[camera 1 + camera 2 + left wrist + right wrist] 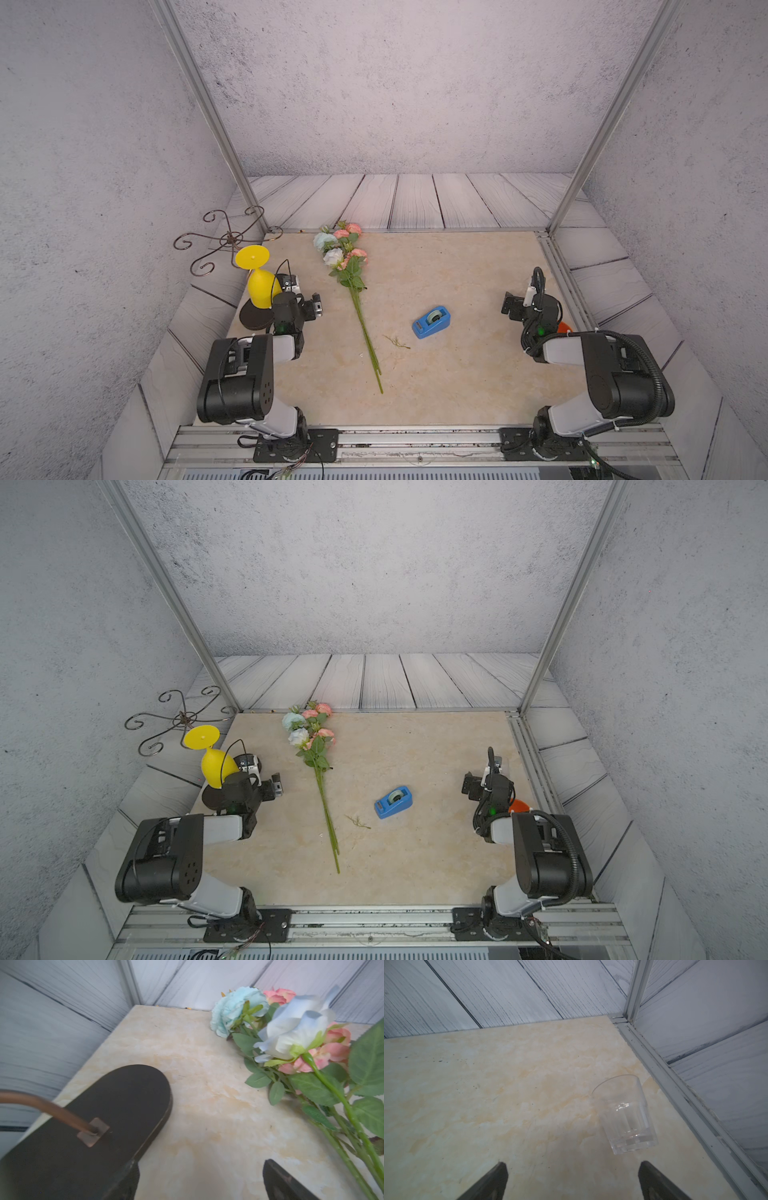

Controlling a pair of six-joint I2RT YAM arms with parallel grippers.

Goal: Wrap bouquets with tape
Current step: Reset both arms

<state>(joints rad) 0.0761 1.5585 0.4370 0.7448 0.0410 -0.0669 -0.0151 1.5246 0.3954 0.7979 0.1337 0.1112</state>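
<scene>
As far as I can tell nothing's wrapped yet; the bouquets lie flat on the bench, blooms toward the far wall, stems pointing back at the robot with no tape showing on them; the tape sits in its blue dispenser near the stems, on their right; left gripper is wide open and empty beside the leaves; right gripper is the same, well apart from the dispenser; pulling tape and wrapping all look left to do
</scene>
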